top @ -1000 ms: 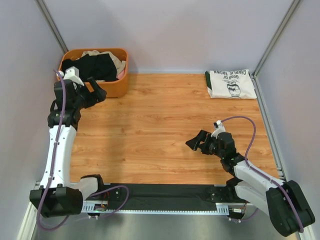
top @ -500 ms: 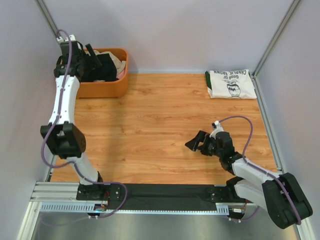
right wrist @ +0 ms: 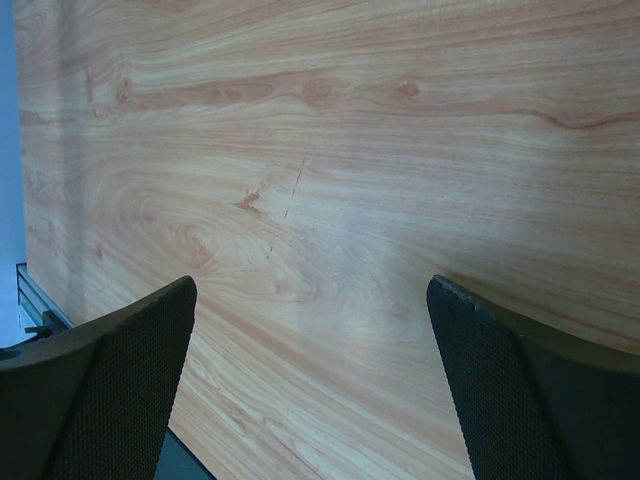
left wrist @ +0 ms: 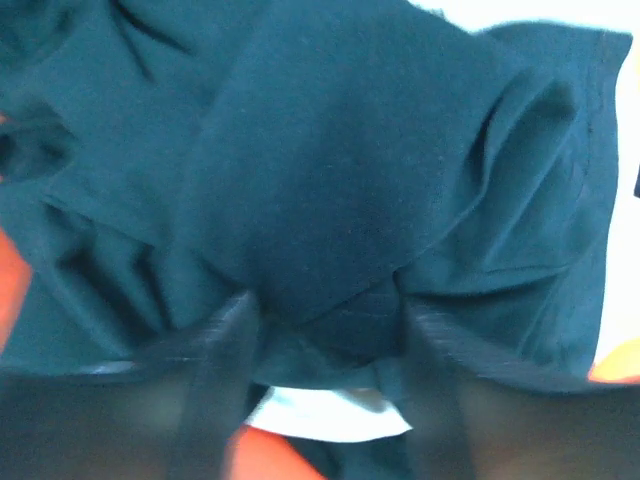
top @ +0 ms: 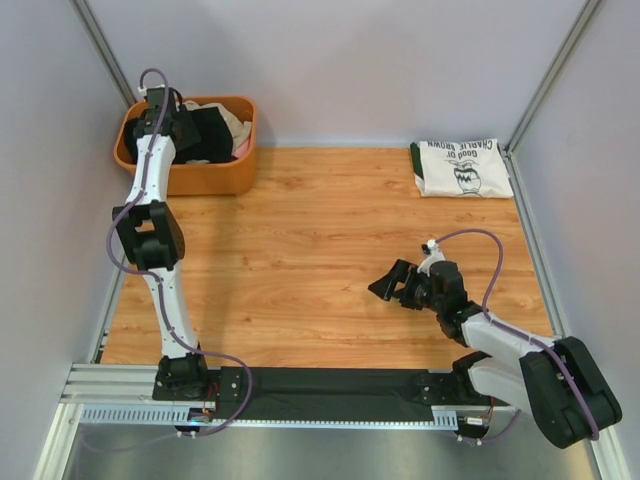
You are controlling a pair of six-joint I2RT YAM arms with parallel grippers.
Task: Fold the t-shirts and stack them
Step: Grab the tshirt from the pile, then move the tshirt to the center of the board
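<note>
The black t-shirt point(top: 208, 136) lies crumpled in the orange basket point(top: 215, 180) at the back left. My left gripper point(top: 177, 122) reaches down into the basket. In the left wrist view its blurred fingers point(left wrist: 225, 350) press in on a bunched fold of the black t-shirt point(left wrist: 330, 180), which fills the gap between them. The white t-shirt point(top: 462, 167) with green trim and a Charlie Brown print lies folded at the back right of the table. My right gripper point(top: 386, 284) hovers low over bare wood right of centre, open point(right wrist: 310, 290) with nothing between its fingers.
A pale cloth point(top: 236, 124) lies under the black one in the basket, and a strip of white cloth point(left wrist: 330, 412) shows below the pinched fold. Metal frame posts and grey walls close in the wooden table point(top: 320, 230) on three sides.
My left arm has swung from the table's left edge back and down into the basket, and its jaws have narrowed around the black cloth. The right arm has barely moved.
</note>
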